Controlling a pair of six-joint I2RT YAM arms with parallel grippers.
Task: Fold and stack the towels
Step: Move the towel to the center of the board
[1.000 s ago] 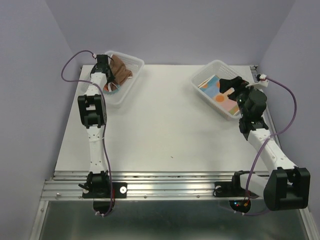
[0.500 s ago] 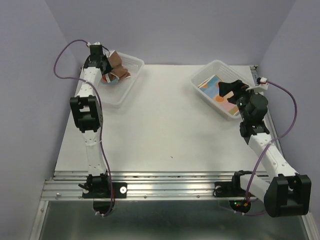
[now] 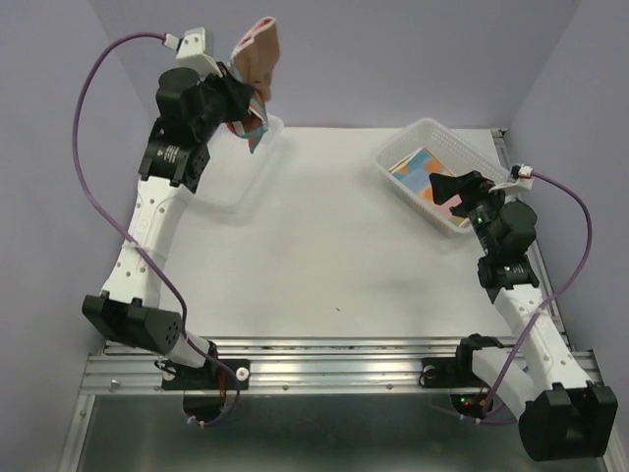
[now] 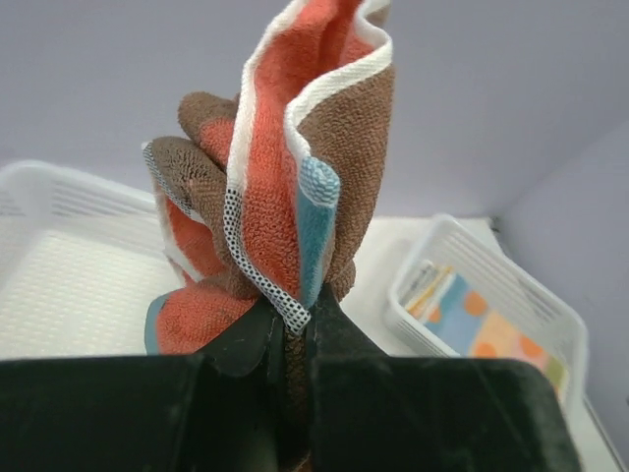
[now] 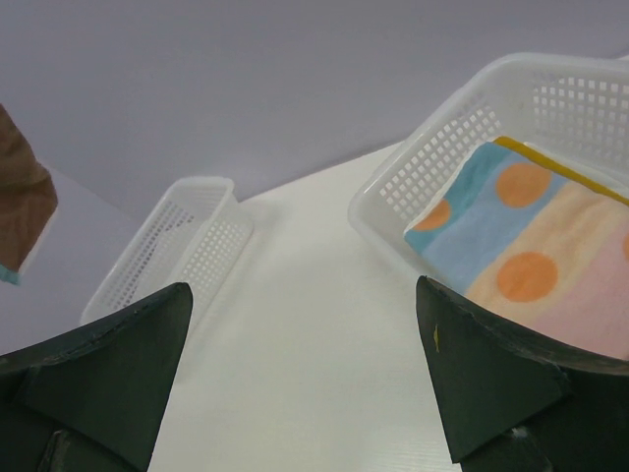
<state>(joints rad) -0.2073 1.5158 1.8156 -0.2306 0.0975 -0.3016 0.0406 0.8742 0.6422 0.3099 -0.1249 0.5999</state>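
Observation:
A brown towel [image 3: 261, 54] with orange and blue patches hangs bunched high above the left basket [image 3: 232, 193]; my left gripper [image 3: 240, 98] is shut on its lower folds. In the left wrist view the towel [image 4: 295, 167] rises straight out of the closed left gripper [image 4: 292, 320]. A folded light blue towel with orange dots [image 5: 521, 221] lies on top in the right basket [image 5: 462, 128]. My right gripper [image 3: 450, 189] hovers open just in front of that basket, nothing between its fingers [image 5: 108, 364].
The left basket [image 5: 187, 246] stands at the table's back left and the right basket [image 3: 423, 126] at the back right. White table [image 3: 334, 256] lies between them. Lilac walls close in the back and both sides.
My left gripper has closed on the brown towel in the left basket and lifted it high above it. The right arm has drawn back slightly, still open.

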